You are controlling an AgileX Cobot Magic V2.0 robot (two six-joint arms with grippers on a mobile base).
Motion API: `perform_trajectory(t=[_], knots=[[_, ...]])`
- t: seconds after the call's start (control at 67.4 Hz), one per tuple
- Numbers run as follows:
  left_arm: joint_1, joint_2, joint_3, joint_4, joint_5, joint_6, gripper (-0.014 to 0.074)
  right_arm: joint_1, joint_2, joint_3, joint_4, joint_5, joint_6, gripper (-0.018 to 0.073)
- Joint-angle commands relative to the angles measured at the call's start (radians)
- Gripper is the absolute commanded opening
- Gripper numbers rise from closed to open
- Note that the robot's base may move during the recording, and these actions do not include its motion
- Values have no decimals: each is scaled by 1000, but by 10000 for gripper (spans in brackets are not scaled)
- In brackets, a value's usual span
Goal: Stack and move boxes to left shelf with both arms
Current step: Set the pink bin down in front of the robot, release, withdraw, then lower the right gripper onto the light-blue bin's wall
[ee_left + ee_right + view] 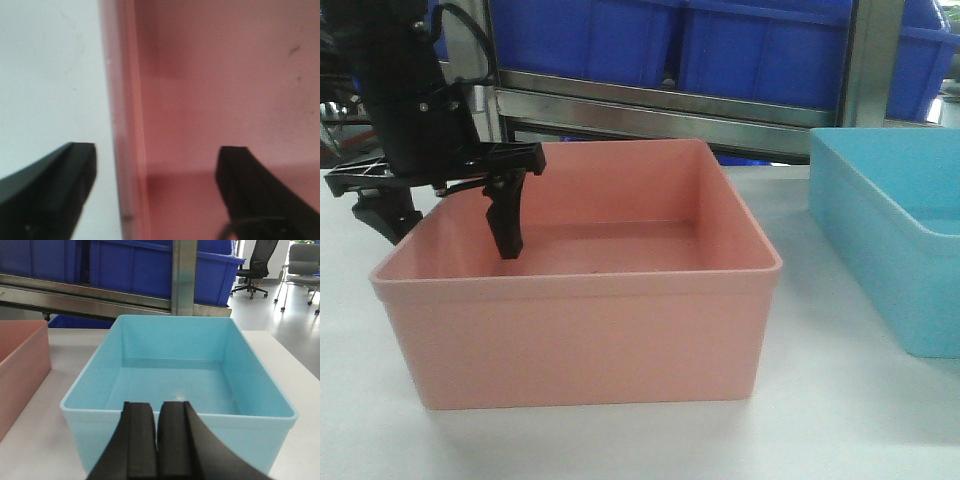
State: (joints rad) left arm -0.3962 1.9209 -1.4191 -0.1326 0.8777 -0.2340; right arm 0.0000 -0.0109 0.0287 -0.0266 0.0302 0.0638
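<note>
**Left gripper (450,240): jaws spread astride the pink bin wall**

Item 1, left gripper: one finger (506,215) sits inside the pink bin (580,340) and the other outside. The lipped left wall stands between them, with nothing clamped yet. Advice: close squarely on the wall under the lip (a skewed bite would likely tip the bin on lifting).

Item 2, right gripper (157,412): fingers pressed together, empty, just short of the blue bin (240,440) at its near wall.

Surroundings: both bins stand apart on the white table (840,420), and the gap between them is open. The steel rack (650,115) with dark blue bins (760,50) runs close behind, so lift clear before swinging leftward.
</note>
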Motion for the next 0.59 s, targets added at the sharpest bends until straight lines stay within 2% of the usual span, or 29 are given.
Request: perform_trajectory(t=[0.0,0.193,0.282,0.46,0.579], knots=[[-8,-72,-68,-7,32,0,513,-5,-20,-18,1,-89,-6,55],[-8,-200,-84,63,47,30,512,-5,-20,-18,1,-89,-6,55],[-8,-286,-55,87,43,71,494,-5,-20,-18,1,-89,-6,55],[-8,-477,81,133,-2,103,346,-5,-20,-18,1,-89,-6,55],[-8,-623,219,168,-77,104,234,-5,-20,-18,1,-86,-6,55]])
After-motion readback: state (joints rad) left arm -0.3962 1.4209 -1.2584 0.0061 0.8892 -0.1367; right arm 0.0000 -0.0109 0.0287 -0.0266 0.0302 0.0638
